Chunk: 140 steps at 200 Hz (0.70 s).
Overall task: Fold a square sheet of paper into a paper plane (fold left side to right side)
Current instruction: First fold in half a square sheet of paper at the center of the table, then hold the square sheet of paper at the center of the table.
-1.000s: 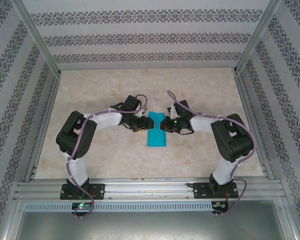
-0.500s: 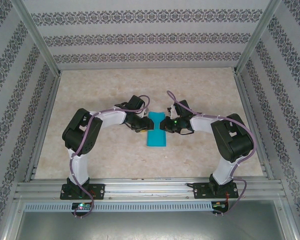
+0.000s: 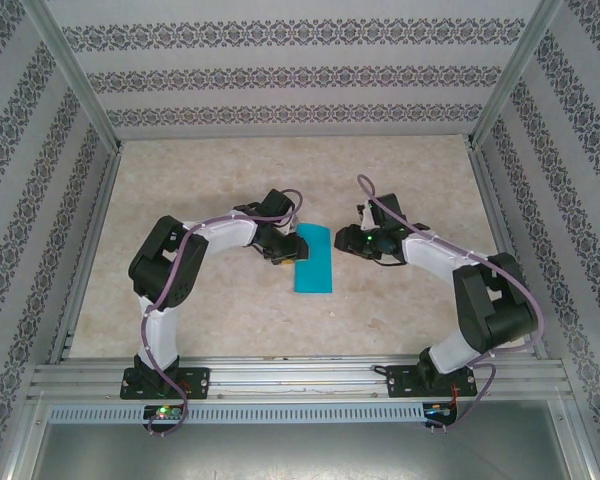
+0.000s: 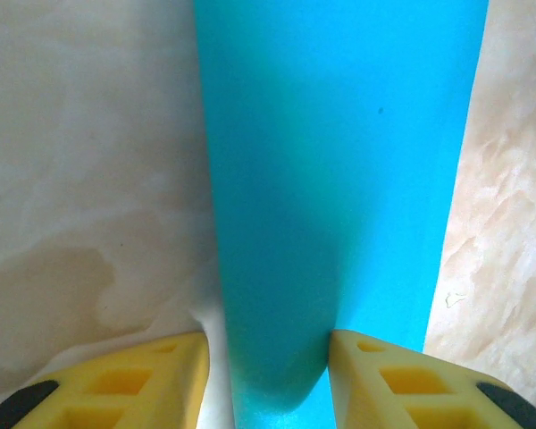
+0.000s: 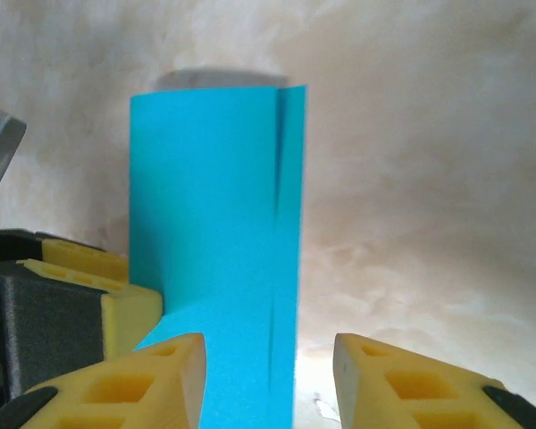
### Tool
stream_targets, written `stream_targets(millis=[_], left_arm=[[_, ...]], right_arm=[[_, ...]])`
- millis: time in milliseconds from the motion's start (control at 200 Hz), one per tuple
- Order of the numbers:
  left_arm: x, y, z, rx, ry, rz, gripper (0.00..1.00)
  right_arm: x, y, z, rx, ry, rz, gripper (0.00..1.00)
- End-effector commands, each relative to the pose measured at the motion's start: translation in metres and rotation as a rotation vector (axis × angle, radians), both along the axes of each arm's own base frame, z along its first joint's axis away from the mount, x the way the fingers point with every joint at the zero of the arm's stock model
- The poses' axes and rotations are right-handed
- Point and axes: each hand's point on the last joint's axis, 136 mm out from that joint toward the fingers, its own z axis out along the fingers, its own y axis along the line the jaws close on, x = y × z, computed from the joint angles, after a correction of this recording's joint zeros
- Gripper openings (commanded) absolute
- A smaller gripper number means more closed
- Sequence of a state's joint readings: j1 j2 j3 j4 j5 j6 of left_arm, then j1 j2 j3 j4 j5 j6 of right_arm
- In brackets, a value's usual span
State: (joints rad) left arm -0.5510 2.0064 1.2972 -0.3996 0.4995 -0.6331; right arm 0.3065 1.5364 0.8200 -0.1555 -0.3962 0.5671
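Paper (image 3: 313,260), folded narrow, edge between fingers of left hand (image 4: 268,384), released; right hand (image 5: 268,380) released, just beside.

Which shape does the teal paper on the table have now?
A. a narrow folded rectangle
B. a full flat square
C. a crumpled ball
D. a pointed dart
A: the teal paper lies as a narrow rectangle, its overlapping layers showing along one long edge.

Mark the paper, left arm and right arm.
paper (image 3: 315,262): top view, middle of the folded sheet.
left arm (image 3: 225,230): top view, white forearm link.
right arm (image 3: 435,254): top view, white forearm link.
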Motion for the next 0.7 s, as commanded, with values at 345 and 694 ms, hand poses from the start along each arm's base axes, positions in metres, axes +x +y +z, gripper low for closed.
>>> stream_targets(millis=[345, 694], left_arm=[[-0.038, -0.007, -0.057, 0.179, 0.159, -0.062, 0.47], [-0.046, -0.014, -0.065, 0.232, 0.193, -0.109, 0.49]], right_arm=[[-0.013, -0.033, -0.008, -0.062, 0.014, -0.055, 0.43], [-0.016, -0.035, -0.010, -0.063, 0.016, -0.056, 0.43]])
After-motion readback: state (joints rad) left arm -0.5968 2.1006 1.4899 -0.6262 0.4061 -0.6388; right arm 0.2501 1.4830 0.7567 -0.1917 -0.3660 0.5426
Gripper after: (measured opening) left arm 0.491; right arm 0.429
